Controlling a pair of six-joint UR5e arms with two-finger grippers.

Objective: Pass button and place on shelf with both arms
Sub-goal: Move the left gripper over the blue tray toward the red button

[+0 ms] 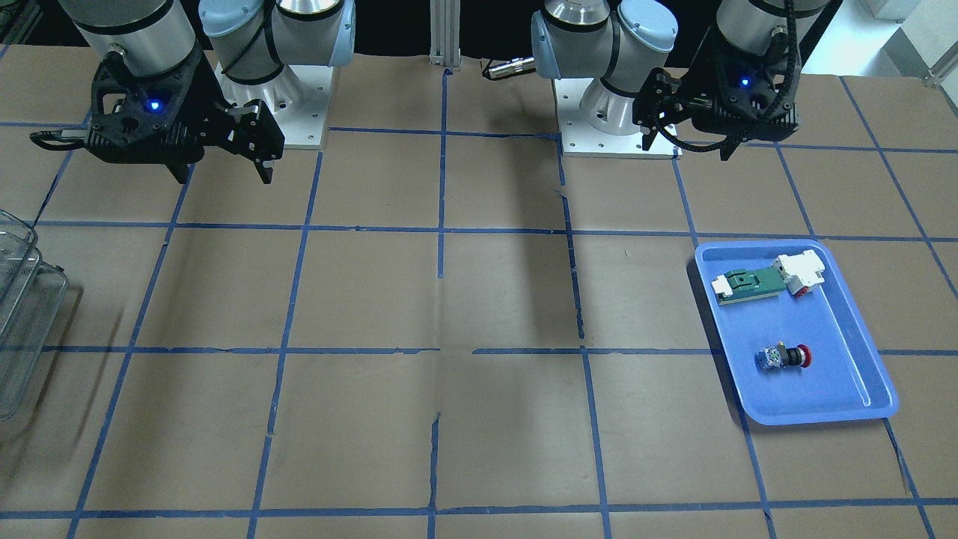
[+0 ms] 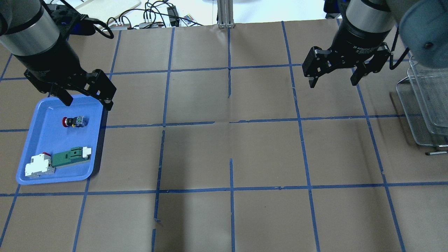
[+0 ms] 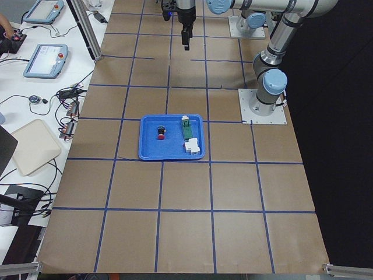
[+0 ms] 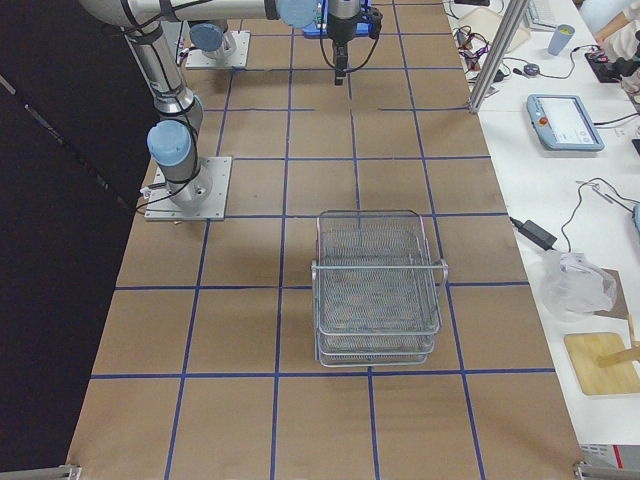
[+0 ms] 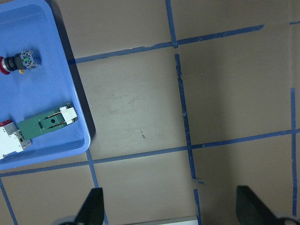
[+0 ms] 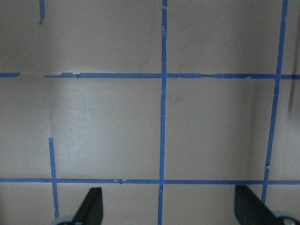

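I am looking at a table [image 2: 266, 154] covered in brown paper and gridded with blue tape [image 2: 231, 189]. At my near left the blue tray [image 2: 42, 108] carries the green-and-white board part [image 2: 70, 157]. Beyond that part the button [image 2: 74, 121] lies on its side, red cap toward the table's left end. The left gripper [image 2: 88, 103] hangs raised near the tray, jaws spread wide and holding nothing. The right gripper [image 2: 333, 83] hangs well apart from it, equally wide and empty, with several grid squares of paper between them. The shelf [image 2: 423, 105] stands at the right edge, and cables [image 2: 154, 17] run along the far edge.
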